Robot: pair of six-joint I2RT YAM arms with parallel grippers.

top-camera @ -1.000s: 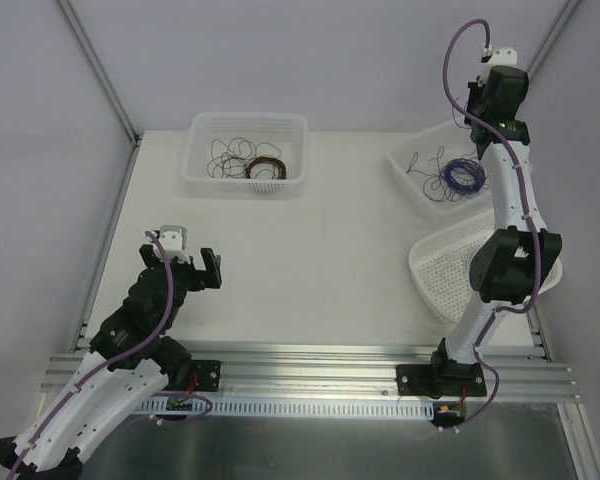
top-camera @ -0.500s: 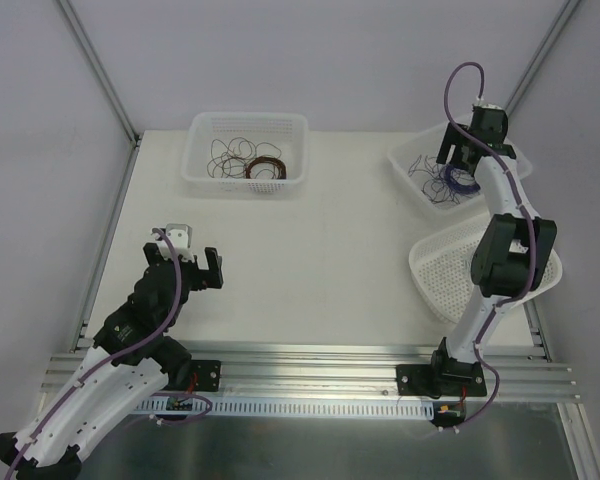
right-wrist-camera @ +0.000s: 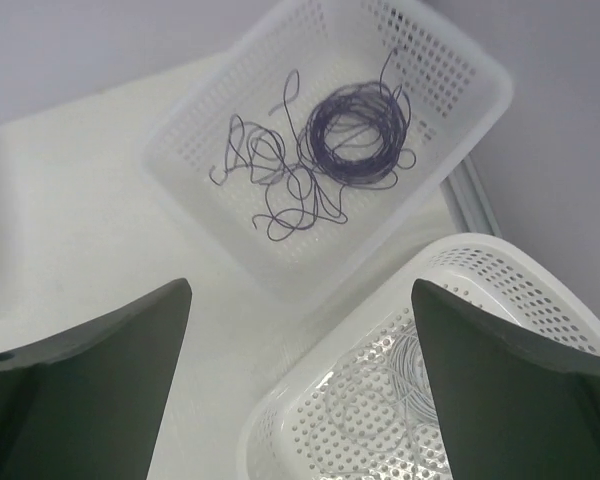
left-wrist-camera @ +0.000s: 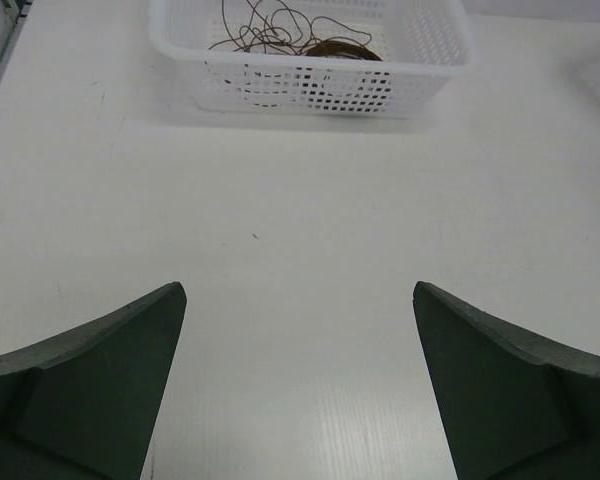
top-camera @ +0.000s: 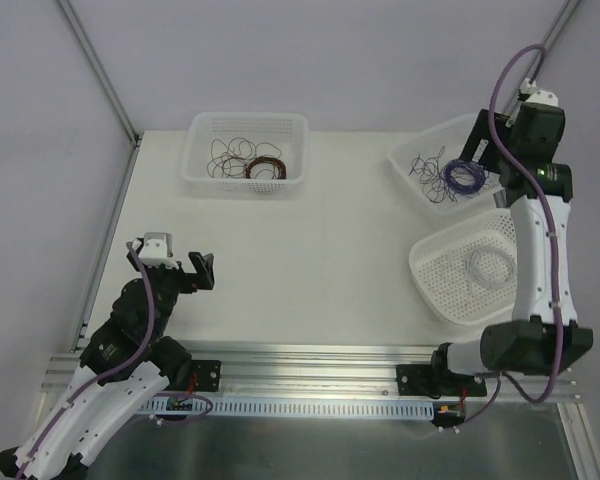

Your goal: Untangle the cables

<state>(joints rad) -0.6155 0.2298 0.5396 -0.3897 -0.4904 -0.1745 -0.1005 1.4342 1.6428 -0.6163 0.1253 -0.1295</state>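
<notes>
The cables show as loose hair-thin strands. Purple strands (right-wrist-camera: 290,185) lie in the far right basket (right-wrist-camera: 195,115) beside a wound purple coil (right-wrist-camera: 320,140). Dark brown strands (top-camera: 225,155) lie in the far left basket (top-camera: 245,188) beside a red-brown coil (top-camera: 267,168). My right gripper (right-wrist-camera: 300,290) hangs open above the gap between the two right baskets, with nothing between its fingers. In the top view the right gripper (top-camera: 480,150) is at the purple basket's right end. My left gripper (top-camera: 180,272) stands open and empty over bare table near the left front.
A second white basket (top-camera: 425,285) with a whitish coil (top-camera: 488,265) sits tilted at the near right, close to the right arm. Metal frame rails run along the table's left and front edges. Grey walls close the back and sides.
My right gripper has gone from shut to open and has swung from behind the purple basket across it to its right end. The left arm has barely moved.
</notes>
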